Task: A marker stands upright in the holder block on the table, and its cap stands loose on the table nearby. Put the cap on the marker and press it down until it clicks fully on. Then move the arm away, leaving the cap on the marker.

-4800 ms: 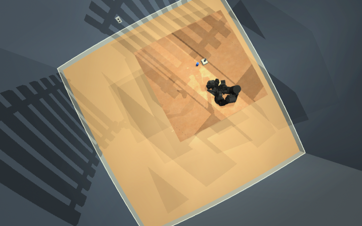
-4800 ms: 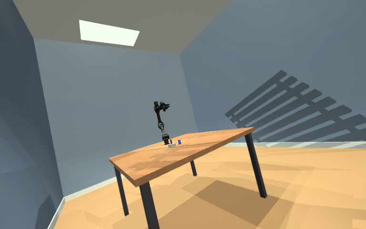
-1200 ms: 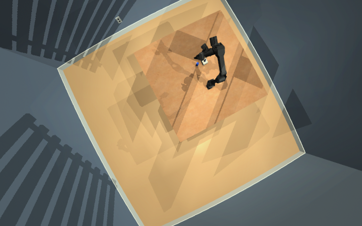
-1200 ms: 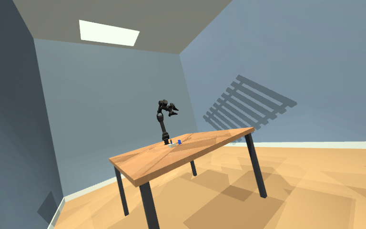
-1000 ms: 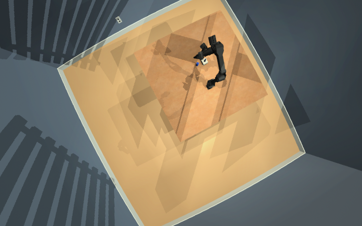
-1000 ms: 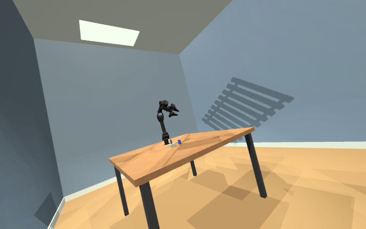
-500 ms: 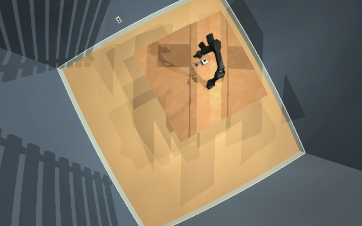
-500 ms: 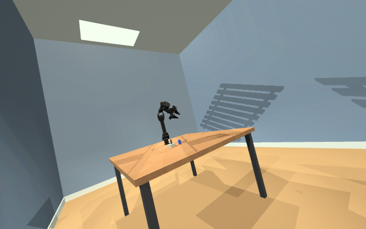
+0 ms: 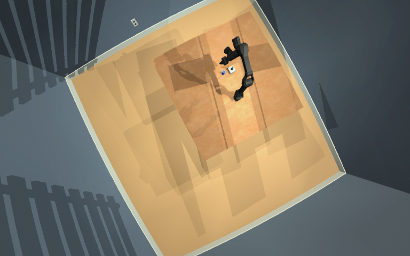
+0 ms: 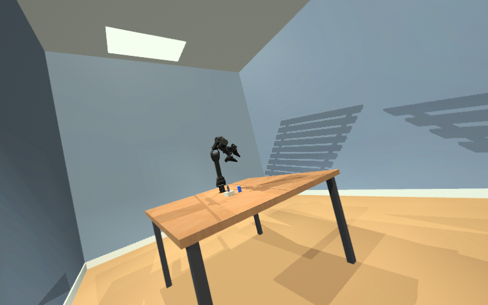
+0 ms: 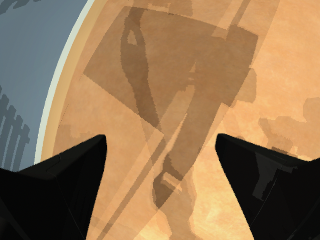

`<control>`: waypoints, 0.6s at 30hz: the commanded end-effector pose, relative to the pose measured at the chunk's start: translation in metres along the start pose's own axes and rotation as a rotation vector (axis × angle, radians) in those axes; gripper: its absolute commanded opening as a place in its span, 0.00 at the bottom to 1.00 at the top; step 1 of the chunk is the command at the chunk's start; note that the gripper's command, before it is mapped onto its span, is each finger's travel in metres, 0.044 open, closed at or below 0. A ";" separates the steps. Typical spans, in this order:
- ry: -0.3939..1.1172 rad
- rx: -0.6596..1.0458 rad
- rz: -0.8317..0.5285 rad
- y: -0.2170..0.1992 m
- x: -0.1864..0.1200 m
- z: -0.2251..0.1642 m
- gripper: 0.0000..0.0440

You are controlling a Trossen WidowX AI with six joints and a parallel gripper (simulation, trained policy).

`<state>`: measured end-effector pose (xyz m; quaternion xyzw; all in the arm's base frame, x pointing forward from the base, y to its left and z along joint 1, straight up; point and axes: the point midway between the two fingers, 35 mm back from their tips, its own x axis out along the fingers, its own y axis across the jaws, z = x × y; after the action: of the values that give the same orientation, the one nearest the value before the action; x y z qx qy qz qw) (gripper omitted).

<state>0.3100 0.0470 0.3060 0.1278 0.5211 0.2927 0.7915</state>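
Cap [image 9: 223, 72] [image 10: 239, 189], blue, stands loose on the tabletop [image 9: 193, 126] [image 10: 201, 219] [image 11: 290, 60], just beside the pale holder block [image 9: 231, 70] [image 10: 229, 194]; from the exterior side I see it to the block's right. The marker [image 9: 231, 68] [image 10: 228, 188] rises from the block with its upper end uncovered. Above them the black arm [image 9: 246, 62] [image 10: 217, 169] reaches out, its jaws [image 9: 224, 61] [image 10: 235, 155] spread wide with nothing between them. So neither the capping nor the pressing is done. I'd say the approach is under way; lowering, gripping, capping, pressing home and backing off all remain.

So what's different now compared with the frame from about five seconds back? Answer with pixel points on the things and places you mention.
The arm has unfolded from its tucked pose: in the top view the gripper [image 9: 224, 61] [image 10: 237, 159] [image 11: 163, 142] has swung up the picture, past the holder block [image 9: 231, 70] [image 10: 229, 193], and is held above the table, open and empty. Shadows shifted too. The blue cap [image 9: 223, 72] [image 10: 239, 189] and the upright marker [image 9: 231, 68] [image 10: 227, 188] stayed put, uncapped.
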 end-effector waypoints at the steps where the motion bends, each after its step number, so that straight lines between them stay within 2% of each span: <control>1: 0.021 -0.006 -0.021 -0.009 0.004 -0.001 0.74; 18: 0.130 -0.010 -0.126 -0.053 0.020 -0.005 0.74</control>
<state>0.3269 0.0200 0.2668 0.0801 0.5701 0.2554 0.7768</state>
